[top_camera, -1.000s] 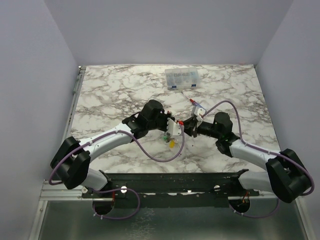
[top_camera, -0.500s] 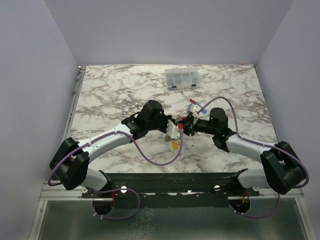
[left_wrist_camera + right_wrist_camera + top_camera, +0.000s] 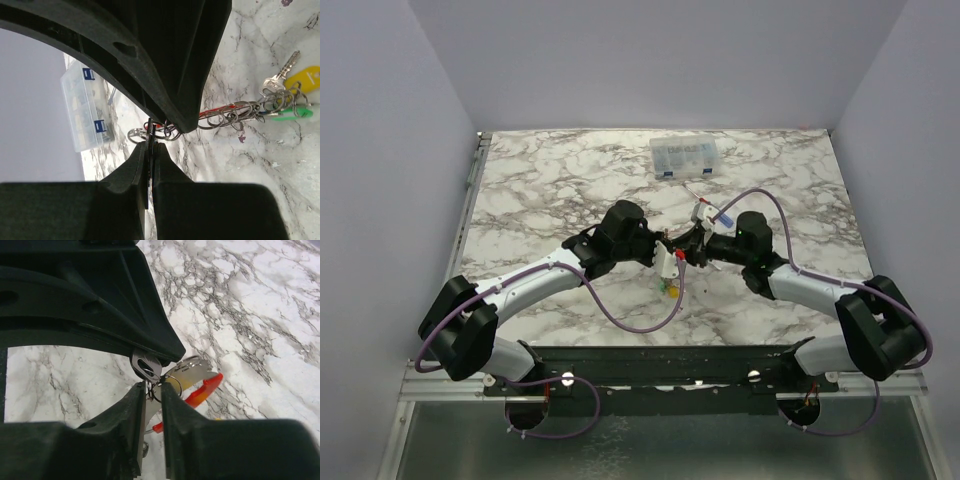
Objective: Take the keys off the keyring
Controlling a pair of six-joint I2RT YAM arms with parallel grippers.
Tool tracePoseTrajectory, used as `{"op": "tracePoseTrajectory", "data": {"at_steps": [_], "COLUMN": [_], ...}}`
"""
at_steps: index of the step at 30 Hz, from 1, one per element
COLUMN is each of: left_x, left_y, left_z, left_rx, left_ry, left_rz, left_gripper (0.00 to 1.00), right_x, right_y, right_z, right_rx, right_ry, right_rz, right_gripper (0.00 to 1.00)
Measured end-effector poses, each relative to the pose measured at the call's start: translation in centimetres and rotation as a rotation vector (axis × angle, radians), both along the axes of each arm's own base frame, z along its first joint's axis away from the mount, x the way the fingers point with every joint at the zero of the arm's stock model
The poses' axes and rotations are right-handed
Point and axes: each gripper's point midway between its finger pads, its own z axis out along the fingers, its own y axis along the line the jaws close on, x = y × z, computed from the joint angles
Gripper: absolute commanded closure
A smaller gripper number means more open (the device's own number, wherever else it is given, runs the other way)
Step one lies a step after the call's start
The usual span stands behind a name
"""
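Observation:
My left gripper (image 3: 667, 260) is shut on a thin dark edge of the keyring (image 3: 150, 131), held above the table's middle. From there a chain of small split rings runs to the keys (image 3: 282, 85), which have yellow and green tags and hang above the marble. In the top view they hang below the grippers (image 3: 669, 288). My right gripper (image 3: 692, 245) meets the left one tip to tip. Its fingers (image 3: 172, 405) are closing on a small ring. The keyring's red band (image 3: 202, 391) and silvery part show just behind.
A clear plastic parts box (image 3: 685, 157) stands at the back of the marble table (image 3: 540, 200), also in the left wrist view (image 3: 85, 110). A screwdriver with a blue-and-red handle (image 3: 708, 208) lies just behind the right gripper. Grey walls close in three sides.
My right arm has moved a little left and toward the back, keeping its gripper against the left one. The left arm and the hanging keys have barely moved.

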Motion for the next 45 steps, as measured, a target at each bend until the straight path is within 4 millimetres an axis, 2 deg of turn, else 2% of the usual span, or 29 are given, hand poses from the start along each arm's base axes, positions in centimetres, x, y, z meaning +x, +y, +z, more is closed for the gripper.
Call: {"op": "tracePoseTrajectory", "data": {"at_steps": [2,4,13,21,27,35,45], "left_x": [0.0,0.0,0.3,1.1,1.1,0.9,0.7], "left_y": [0.0,0.0,0.4,1.3,1.9,1.8,1.0], "left_z": [0.0,0.0,-0.1,-0.3,-1.4,-1.7,-3.8], "left_rx": [-0.001,-0.001,-0.007,-0.030,-0.045,-0.080,-0.100], "left_ry": [0.001,0.003,0.023,0.060,0.095,0.141,0.272], "left_rz": [-0.002,-0.001,0.052,0.143,0.181,0.214,0.261], "left_gripper": [1.00,1.00,1.00,1.00,1.00,1.00,1.00], "right_x": [0.1,0.3,1.5,1.7,1.5,0.9,0.9], "right_y": [0.0,0.0,-0.6,-1.2,-1.5,-1.7,-2.3], "right_z": [-0.1,-0.1,0.5,0.8,0.8,0.8,0.4], "right_rx": [-0.003,-0.001,0.018,0.049,0.064,0.090,0.102], "right_ry": [0.000,-0.003,-0.015,-0.017,-0.013,-0.013,-0.033], "right_rz": [-0.004,-0.010,-0.102,-0.166,-0.193,-0.205,-0.231], "right_gripper": [0.96,0.99,0.99,0.99,0.99,0.99,0.99]}}
